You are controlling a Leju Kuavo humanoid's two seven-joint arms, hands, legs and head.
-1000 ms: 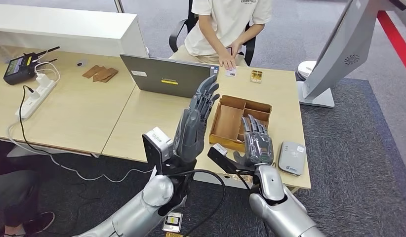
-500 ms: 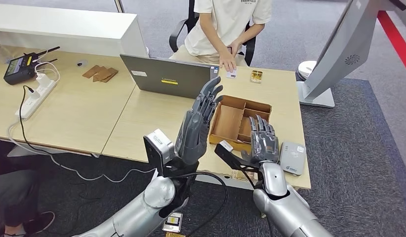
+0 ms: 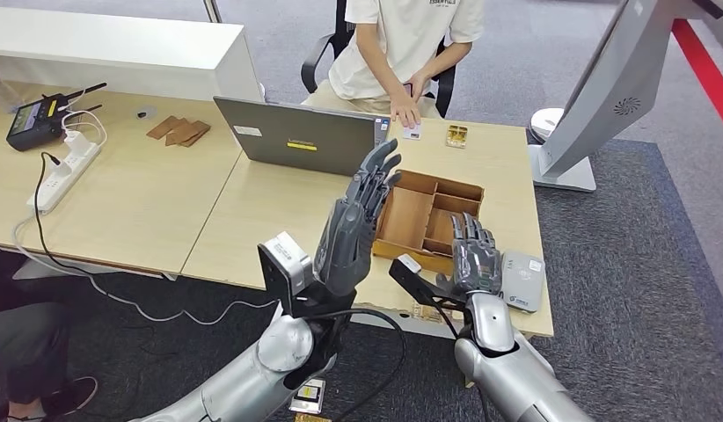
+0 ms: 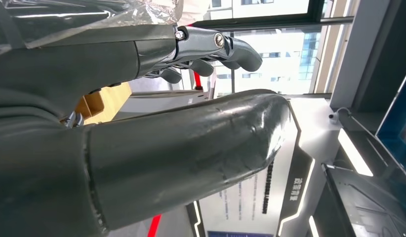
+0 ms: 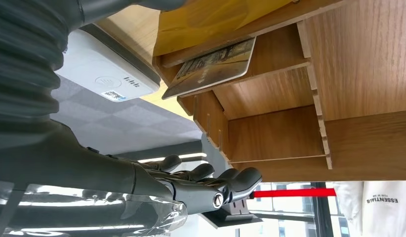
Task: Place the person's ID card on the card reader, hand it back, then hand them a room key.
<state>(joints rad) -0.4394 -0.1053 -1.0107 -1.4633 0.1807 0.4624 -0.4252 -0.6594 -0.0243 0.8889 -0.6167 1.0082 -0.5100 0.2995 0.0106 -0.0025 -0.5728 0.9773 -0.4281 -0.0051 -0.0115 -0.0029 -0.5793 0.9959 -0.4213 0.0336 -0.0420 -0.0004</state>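
Left hand (image 3: 354,224): raised, fingers straight and apart, empty.
Right hand (image 3: 475,257): spread, empty, over tray (image 3: 411,215) edge.
Reader (image 3: 522,280): beside right hand.
Card (image 3: 412,131): under person's hand (image 3: 403,110).

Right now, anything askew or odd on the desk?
One thing: a card in the wooden tray lies tilted, its corner poking past the tray's edge. The card reader sits flat beside the tray. Nothing spilled or damaged.

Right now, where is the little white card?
In the head view, the white card lies at the table's far edge, under the person's hand, beside the laptop.
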